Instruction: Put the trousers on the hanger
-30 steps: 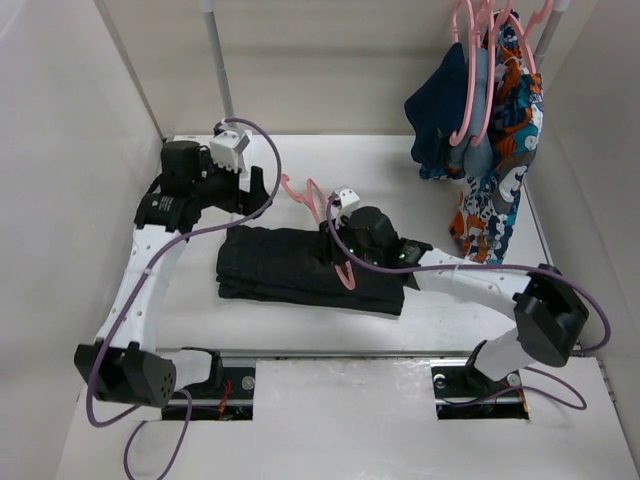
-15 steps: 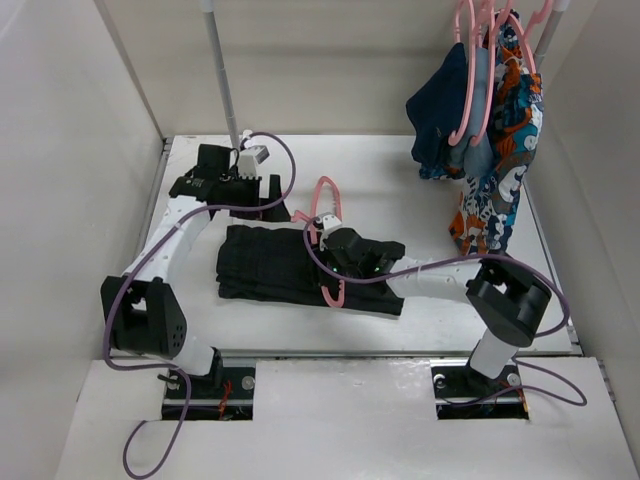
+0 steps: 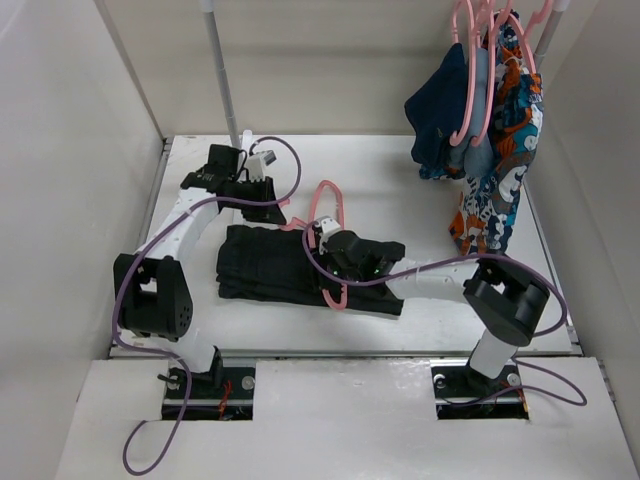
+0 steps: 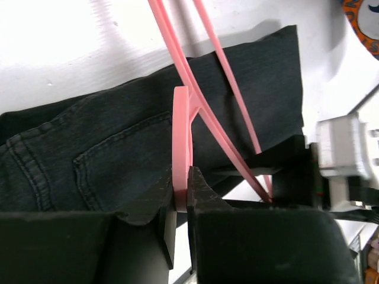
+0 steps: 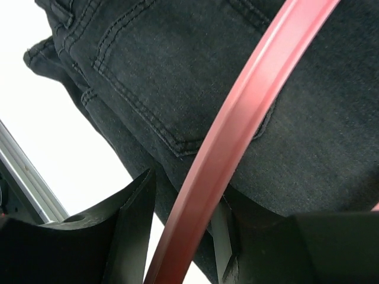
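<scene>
Pink plastic of the hanger (image 3: 325, 235) sits clamped in both our grippers, left gripper (image 4: 182, 201) pinched tight on its hook, right gripper (image 5: 177, 236) closed around its bar, above the folded trousers (image 3: 275, 265) on the table (image 3: 400, 175).

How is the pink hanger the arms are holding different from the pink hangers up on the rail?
The hanger lies low across the folded black trousers, bare; the rail hangers hang upright carrying clothes. The first is gripped by both grippers, left gripper and right gripper; those are untouched. All are thin pink plastic.
</scene>
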